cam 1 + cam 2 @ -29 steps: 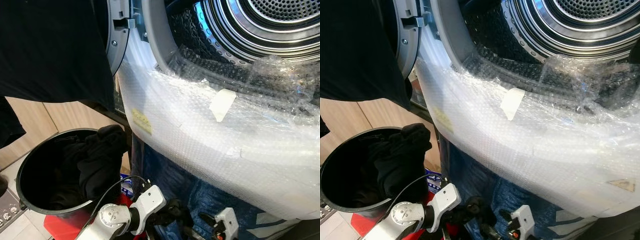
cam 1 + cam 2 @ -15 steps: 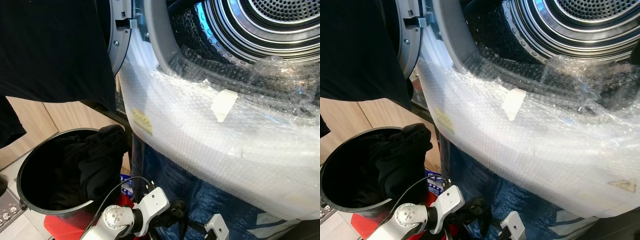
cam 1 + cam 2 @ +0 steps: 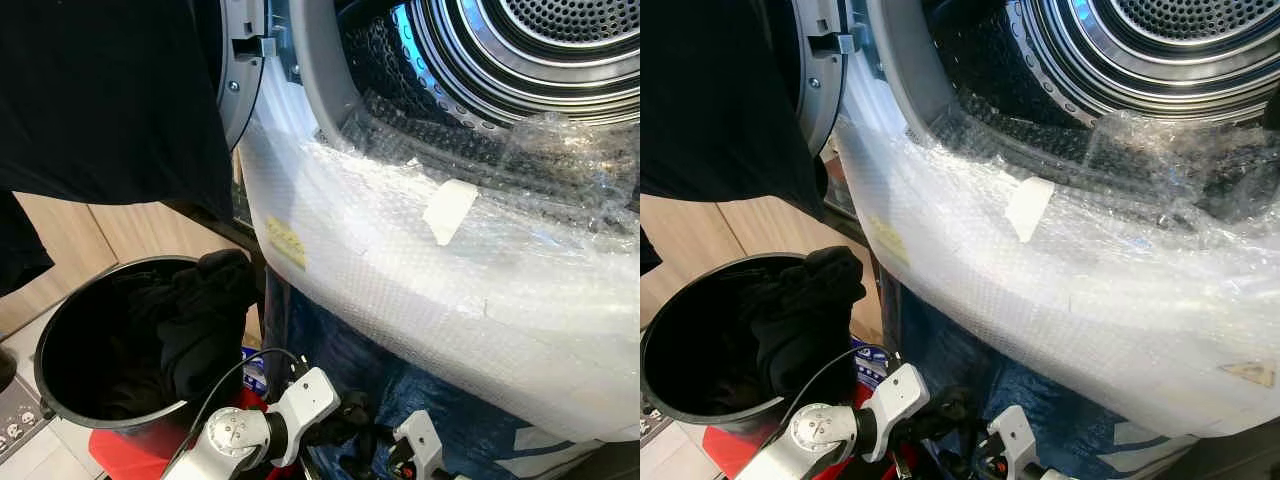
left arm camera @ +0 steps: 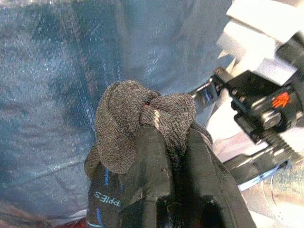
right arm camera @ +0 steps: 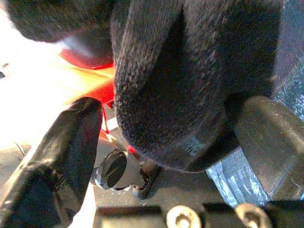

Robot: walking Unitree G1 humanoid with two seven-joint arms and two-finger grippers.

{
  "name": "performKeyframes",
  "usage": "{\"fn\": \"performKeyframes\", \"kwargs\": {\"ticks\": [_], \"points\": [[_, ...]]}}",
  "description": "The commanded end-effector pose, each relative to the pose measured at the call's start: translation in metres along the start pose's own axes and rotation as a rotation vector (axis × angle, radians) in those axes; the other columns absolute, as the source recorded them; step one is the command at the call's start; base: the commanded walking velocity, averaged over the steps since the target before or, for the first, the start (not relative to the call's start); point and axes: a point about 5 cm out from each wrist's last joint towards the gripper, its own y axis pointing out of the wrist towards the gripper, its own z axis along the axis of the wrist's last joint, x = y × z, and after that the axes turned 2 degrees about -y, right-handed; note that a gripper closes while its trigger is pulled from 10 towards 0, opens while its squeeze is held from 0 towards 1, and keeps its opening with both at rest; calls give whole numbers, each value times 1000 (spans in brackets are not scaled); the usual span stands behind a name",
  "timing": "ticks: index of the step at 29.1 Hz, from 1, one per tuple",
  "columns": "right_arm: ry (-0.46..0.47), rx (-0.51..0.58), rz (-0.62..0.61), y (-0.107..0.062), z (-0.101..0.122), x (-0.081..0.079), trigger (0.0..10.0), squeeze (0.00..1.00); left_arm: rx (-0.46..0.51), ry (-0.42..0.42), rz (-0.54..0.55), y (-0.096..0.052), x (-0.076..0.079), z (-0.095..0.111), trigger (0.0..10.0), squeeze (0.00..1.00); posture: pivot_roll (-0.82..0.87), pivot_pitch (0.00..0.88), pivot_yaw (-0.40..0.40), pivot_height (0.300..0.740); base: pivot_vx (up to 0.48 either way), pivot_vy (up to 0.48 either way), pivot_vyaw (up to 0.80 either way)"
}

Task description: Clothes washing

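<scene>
Our left end effector [image 4: 166, 142] is clenched on a dark sock [image 4: 137, 114], with the right end effector [image 5: 166, 137] spread around its toe. We should close the right one fully before releasing the left, then lift it into the drum [image 3: 540, 40].

The floor [image 3: 22, 455] is pale tile at the lower left, beside light wooden panelling [image 3: 60, 250]. On it stands a round black bucket [image 3: 60, 392] with dark clothes [image 3: 195, 320] heaped inside and slumped over its rim. A red mat [image 3: 125, 452] lies under the bucket's near edge. Just beside the bucket, the washing machine [image 3: 330, 150] rises from the floor, its front wrapped in bubble wrap [image 3: 420, 290]
</scene>
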Motion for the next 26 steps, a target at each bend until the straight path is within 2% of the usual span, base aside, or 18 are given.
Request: {"fn": "performKeyframes", "kwargs": {"ticks": [1, 11, 21, 26], "points": [[6, -11, 5, 2, -2, -2, 10000, 0, 26, 1, -3, 0, 3, 6, 0, 0, 73, 119, -35, 740, 0, 0, 0], [25, 27, -12, 12, 5, -6, 10000, 0, 33, -28, -29, 2, 11, 6, 0, 0, 78, 123, -35, 740, 0, 0, 0], [51, 82, -11, 17, 13, -7, 10000, 0, 35, -41, -29, 1, 11, 7, 0, 0, 81, 125, -36, 740, 0, 0, 0], [106, 114, -6, 20, 17, -8, 10000, 0, 37, -41, -23, 1, 10, 8, 0, 0, 81, 125, -36, 740, 0, 0, 0]]}}
